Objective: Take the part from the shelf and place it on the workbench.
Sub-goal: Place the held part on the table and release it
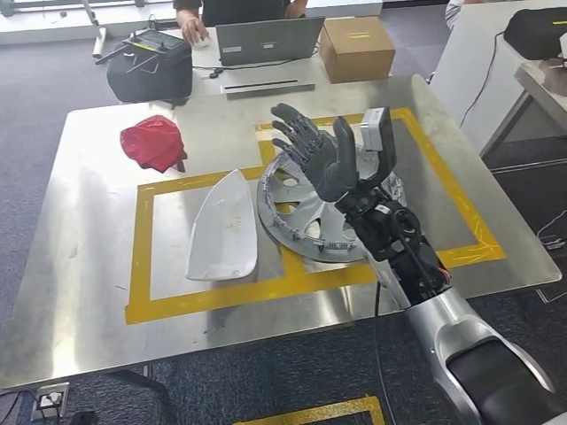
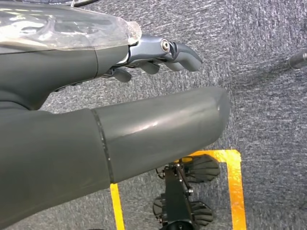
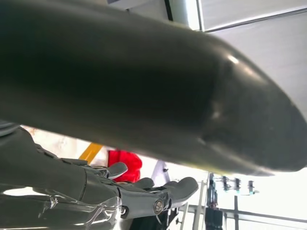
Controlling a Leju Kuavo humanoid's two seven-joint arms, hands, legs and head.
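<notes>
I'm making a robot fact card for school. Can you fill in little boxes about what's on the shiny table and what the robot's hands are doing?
Table: metal workbench with yellow tape rectangles
Round part: silver wheel cover, lying flat across the tape line between them
White part: curved white shell, in the left rectangle
Red thing: crumpled red cloth, outside the tape
Right hand: raised above the wheel cover, fingers spread, holding nothing
Left hand: hanging over carpet floor, holding nothing
</notes>
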